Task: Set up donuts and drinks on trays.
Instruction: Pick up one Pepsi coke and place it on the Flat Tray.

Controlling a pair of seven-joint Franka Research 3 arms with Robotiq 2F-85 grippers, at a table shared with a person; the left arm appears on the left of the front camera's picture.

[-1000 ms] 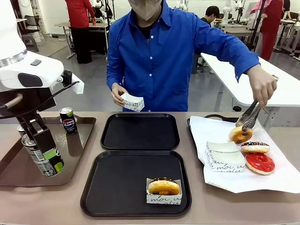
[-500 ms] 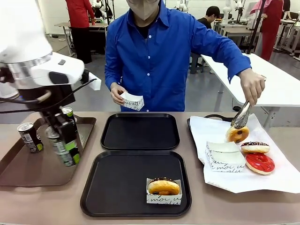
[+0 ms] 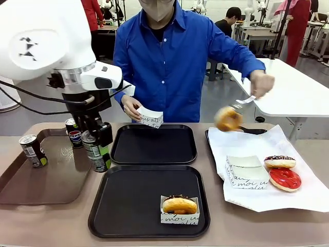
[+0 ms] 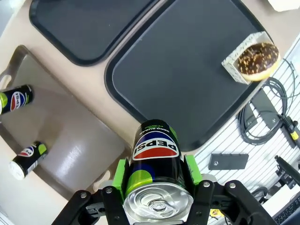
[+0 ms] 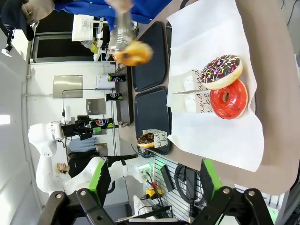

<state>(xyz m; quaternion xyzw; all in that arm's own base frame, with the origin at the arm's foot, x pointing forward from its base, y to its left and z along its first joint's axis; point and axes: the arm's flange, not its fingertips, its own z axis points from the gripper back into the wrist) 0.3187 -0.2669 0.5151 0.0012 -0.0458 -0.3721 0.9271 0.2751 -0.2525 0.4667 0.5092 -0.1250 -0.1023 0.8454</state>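
Looks like the left pincer [image 3: 97,146], clamped on a can [image 3: 95,154], has swung it off the brown tray [image 3: 31,190] to just beside the near black tray [image 3: 128,206], so the drink probably lands next.

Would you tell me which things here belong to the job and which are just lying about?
Job: near black tray, far black tray, sleeved donut, tong-held donut, can in left gripper, two cans on brown tray.
Lying about: cables, white table behind.

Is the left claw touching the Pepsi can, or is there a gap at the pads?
Touching. Left wrist view: the left claw has its green pads pressed against both sides of the can.
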